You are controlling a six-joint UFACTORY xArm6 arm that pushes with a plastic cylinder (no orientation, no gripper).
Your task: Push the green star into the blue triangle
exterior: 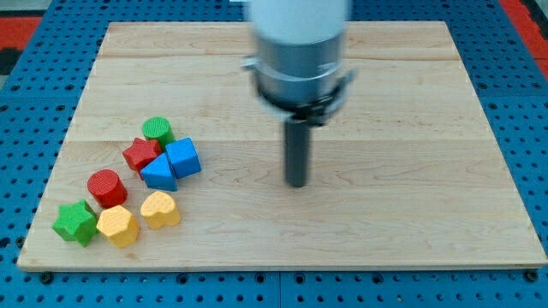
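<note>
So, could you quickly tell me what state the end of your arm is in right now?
No gripper: my tip is bare, holding nothing, touching no block, well to the view's right of the blue triangle and the green star.

Tip [296, 182] down on wooden board [385, 85], well right of blocks clustered at view's lower left. Green star [74, 222] at cluster's bottom-left corner, apart from blue triangle [159, 172], red cylinder [107, 187] between them

The arm's blurred body [298, 43] is cut off by the view's top edge.
</note>
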